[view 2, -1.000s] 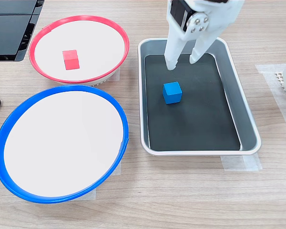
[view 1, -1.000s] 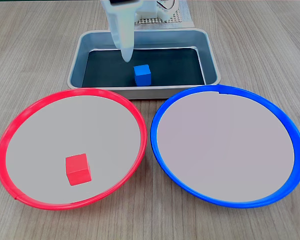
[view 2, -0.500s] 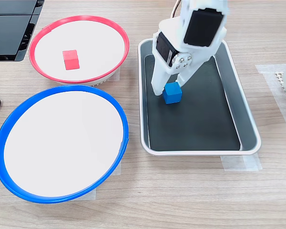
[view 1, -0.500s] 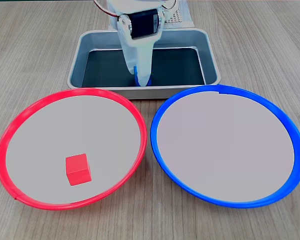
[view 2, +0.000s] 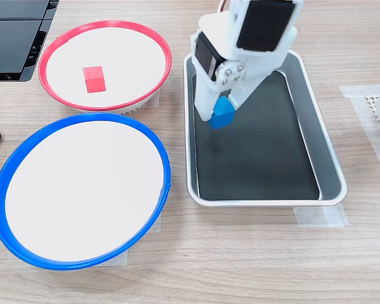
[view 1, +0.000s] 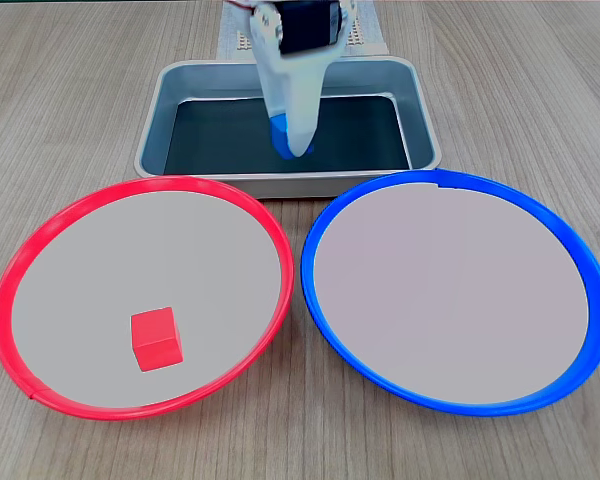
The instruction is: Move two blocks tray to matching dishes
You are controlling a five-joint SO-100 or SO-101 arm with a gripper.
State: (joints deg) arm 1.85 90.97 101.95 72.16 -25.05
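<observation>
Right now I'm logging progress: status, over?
Tool shut on blue block, over tray. Red block in red dish. Blue dish unobstructed.

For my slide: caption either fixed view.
Gripper grips blue block over tray; red block sits in red dish.

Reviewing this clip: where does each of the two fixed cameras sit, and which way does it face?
A fixed view: sits at the dish side of the table, faces the arm's base across the red dish and blue dish to the tray; the hand shows from the front.
Another fixed view: high above, off to one side, looks down; dishes on the left, tray on the right; the hand shows from the side.
Shared: both show the hand shut on the blue block, and the red block in the red dish.
</observation>
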